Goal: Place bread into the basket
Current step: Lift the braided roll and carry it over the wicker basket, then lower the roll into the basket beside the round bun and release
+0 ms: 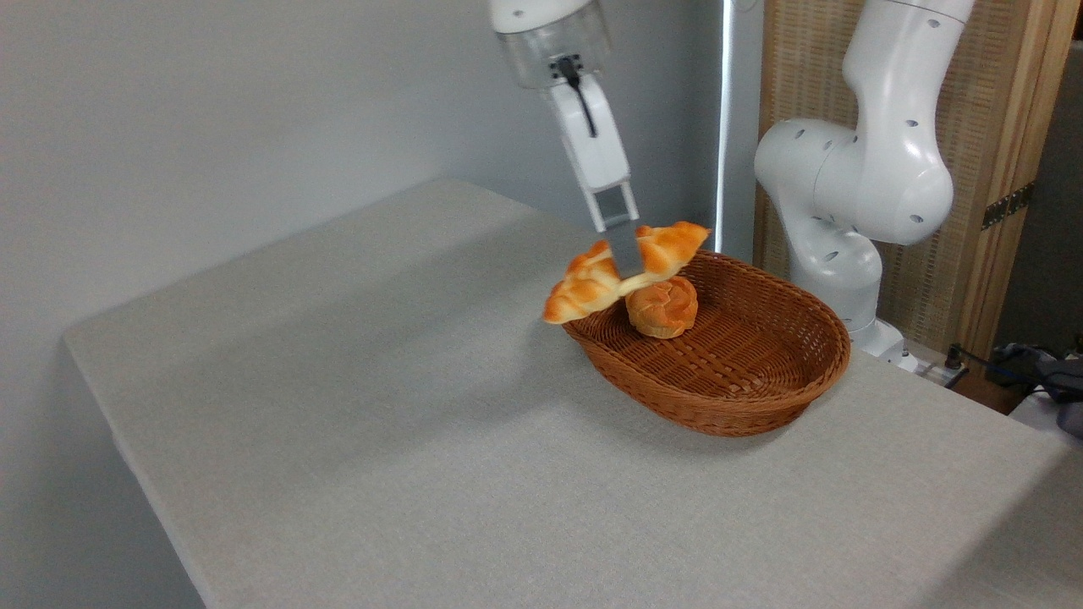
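Note:
The braided golden-orange bread (584, 286) hangs in the air over the left rim of the basket (761, 406), tilted with its right end higher. My gripper (628, 262) is shut on the loaf's middle, its near finger crossing the front of the loaf. The basket is an oval reddish-brown wicker one standing at the right of the table. The loaf's left end sticks out past the rim over the tabletop.
A small round knotted roll (662, 307) lies inside the basket at its left end, just below the held loaf. The arm's white base (854, 194) stands behind the basket. The grey table (338, 406) ends at a front-left edge.

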Robot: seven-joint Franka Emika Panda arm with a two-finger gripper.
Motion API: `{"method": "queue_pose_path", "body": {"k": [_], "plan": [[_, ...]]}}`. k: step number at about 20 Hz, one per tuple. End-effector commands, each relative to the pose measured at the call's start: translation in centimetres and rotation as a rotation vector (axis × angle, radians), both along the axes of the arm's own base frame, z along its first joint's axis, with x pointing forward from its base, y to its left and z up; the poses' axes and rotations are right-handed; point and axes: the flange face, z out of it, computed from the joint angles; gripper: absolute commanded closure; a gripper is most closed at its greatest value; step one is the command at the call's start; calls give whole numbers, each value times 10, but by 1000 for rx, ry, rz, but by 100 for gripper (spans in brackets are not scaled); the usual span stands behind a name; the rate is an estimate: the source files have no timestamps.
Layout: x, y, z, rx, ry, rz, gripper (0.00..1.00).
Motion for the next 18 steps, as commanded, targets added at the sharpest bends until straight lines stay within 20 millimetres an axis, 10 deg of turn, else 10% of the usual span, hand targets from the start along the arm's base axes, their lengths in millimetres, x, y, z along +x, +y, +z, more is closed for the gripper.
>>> {"method": "queue_pose_path", "body": {"k": [1, 9, 12, 18], "plan": [[-55, 13, -24, -31, 62, -16, 68], [-68, 11, -91, -6, 233, -20, 68], [-60, 17, -96, 7, 219, -12, 26], [-45, 21, -105, 29, 179, -13, 0]]}}
